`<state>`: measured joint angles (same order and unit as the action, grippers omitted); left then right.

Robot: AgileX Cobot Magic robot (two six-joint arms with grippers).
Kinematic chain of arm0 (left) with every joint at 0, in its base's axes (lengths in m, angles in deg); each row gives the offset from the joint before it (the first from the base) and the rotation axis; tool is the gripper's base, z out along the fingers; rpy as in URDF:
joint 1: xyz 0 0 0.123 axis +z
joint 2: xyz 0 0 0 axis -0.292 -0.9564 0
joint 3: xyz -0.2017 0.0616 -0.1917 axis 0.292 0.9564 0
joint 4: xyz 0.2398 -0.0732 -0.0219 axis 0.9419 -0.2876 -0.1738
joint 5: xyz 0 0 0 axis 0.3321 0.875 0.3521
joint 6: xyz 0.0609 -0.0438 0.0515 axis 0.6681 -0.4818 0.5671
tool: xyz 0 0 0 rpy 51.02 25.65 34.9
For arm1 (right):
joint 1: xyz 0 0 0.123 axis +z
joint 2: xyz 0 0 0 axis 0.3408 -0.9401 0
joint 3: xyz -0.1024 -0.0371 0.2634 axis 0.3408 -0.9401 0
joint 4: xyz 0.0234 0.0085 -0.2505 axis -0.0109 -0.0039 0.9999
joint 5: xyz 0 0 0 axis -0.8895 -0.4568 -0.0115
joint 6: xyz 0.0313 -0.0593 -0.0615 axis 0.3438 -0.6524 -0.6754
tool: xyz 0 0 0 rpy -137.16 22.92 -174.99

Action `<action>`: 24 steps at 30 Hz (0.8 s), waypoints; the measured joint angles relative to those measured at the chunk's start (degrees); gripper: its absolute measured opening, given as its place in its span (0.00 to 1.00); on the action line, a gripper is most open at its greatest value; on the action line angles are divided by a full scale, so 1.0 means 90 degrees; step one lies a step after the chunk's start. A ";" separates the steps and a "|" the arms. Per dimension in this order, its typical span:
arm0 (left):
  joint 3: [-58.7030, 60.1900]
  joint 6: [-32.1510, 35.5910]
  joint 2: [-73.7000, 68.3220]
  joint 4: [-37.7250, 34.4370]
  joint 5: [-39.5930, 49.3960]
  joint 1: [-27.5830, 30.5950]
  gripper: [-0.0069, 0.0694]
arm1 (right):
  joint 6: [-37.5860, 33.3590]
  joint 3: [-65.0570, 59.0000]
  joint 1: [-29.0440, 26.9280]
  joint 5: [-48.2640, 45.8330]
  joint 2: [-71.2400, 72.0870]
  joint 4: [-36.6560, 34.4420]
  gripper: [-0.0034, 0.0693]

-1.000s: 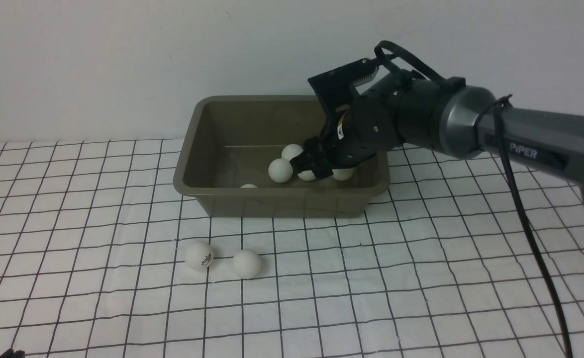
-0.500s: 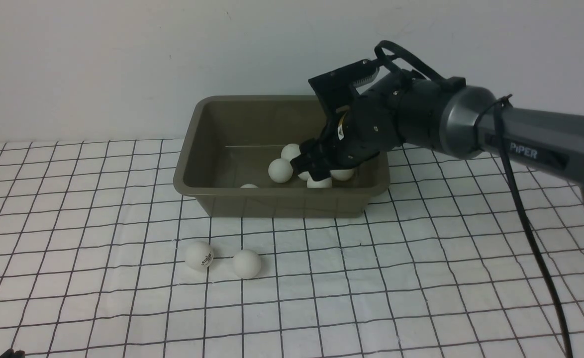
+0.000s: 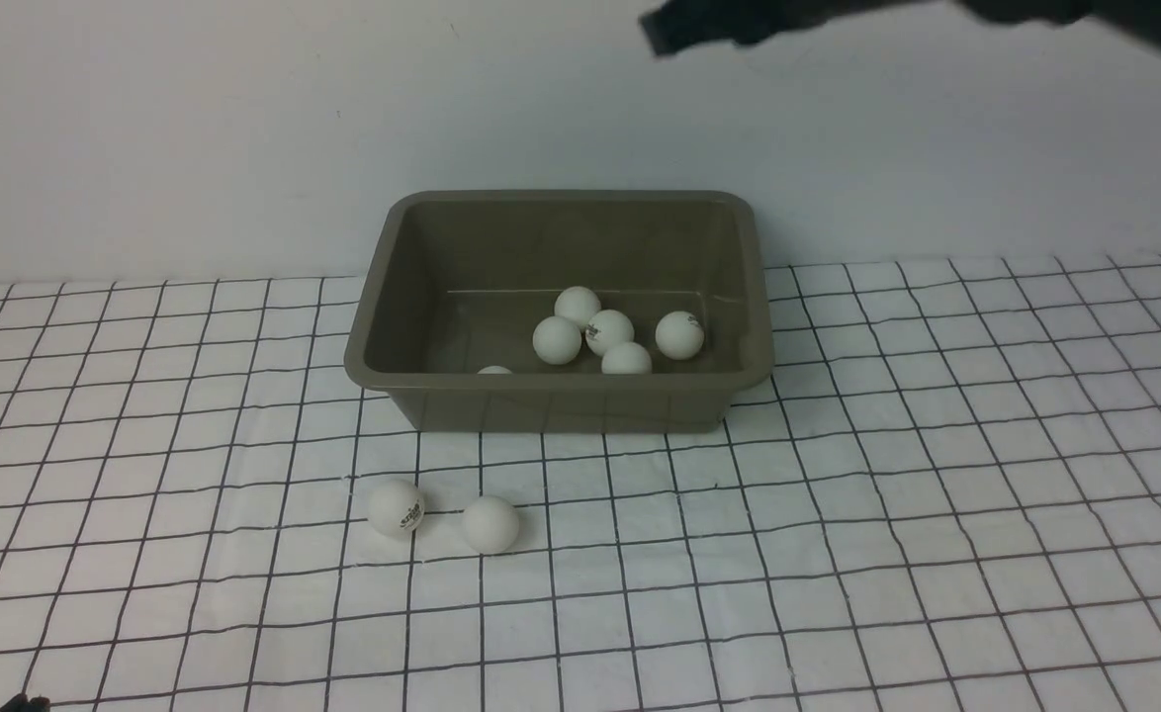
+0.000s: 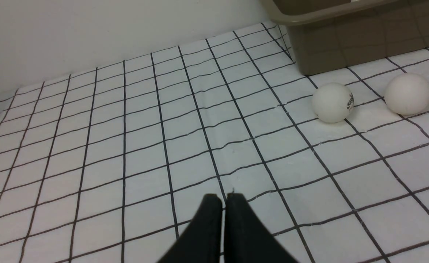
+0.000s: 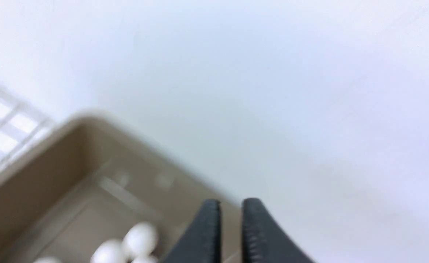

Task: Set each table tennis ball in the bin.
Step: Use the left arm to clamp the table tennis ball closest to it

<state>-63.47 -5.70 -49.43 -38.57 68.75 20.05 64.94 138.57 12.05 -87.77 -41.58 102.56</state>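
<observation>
**Scene, near to far.** Nearest the robot, the left gripper (image 4: 224, 199) is being held low over the checked cloth (image 4: 163, 138). Its fingers are being pressed together, with nothing between them.

Beyond it and to the right, two table tennis balls are being left on the cloth, a little short of the near wall of the bin (image 3: 561, 407). The logo-marked ball (image 3: 396, 507) is being shown on the left. The plain ball (image 3: 491, 524) is being shown near it on the right, and the two are not touching.

Farther on, the bin is being shown upright on the cloth, close before the wall (image 3: 145, 129). Six balls are being contained in it:
- A half-hidden ball (image 3: 494, 370) is being masked by the near rim.
- A cluster of four (image 3: 609, 331) is being seen closely packed at mid-floor.
- A lone ball (image 3: 679, 334) is being seen just right of that cluster.

Highest and farthest, the right gripper (image 5: 231, 206) is being carried well above the bin, and it is blurred in both views. Its fingers are being kept narrowly parted, with nothing gripped between them.
</observation>
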 joint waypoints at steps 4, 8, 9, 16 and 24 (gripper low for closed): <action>0.0000 0.0000 0.0000 0.0000 0.0000 -0.0007 0.09 | -0.0047 -0.0109 -0.0012 -0.0012 0.0884 0.0410 0.05; 0.0000 0.0000 0.0000 0.0000 0.0000 -0.0007 0.09 | -0.0047 -0.0727 -0.0012 -0.0017 0.1658 0.0532 0.03; 0.0000 0.0000 0.0000 0.0000 0.0000 -0.0007 0.09 | -0.0052 -0.0962 -0.0012 -0.0017 0.1841 0.0574 0.03; 0.0000 0.0000 0.0000 0.0000 0.0000 -0.0007 0.09 | 0.0109 -0.2258 -0.0012 -0.0060 0.2552 0.0974 0.03; 0.0000 0.0000 0.0000 0.0000 0.0000 -0.0007 0.09 | 0.0345 -0.2727 -0.0012 0.0157 0.3322 0.1140 0.03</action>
<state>-63.47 -5.70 -49.43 -38.57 68.75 19.99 68.04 114.03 11.94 -86.36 -11.68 112.83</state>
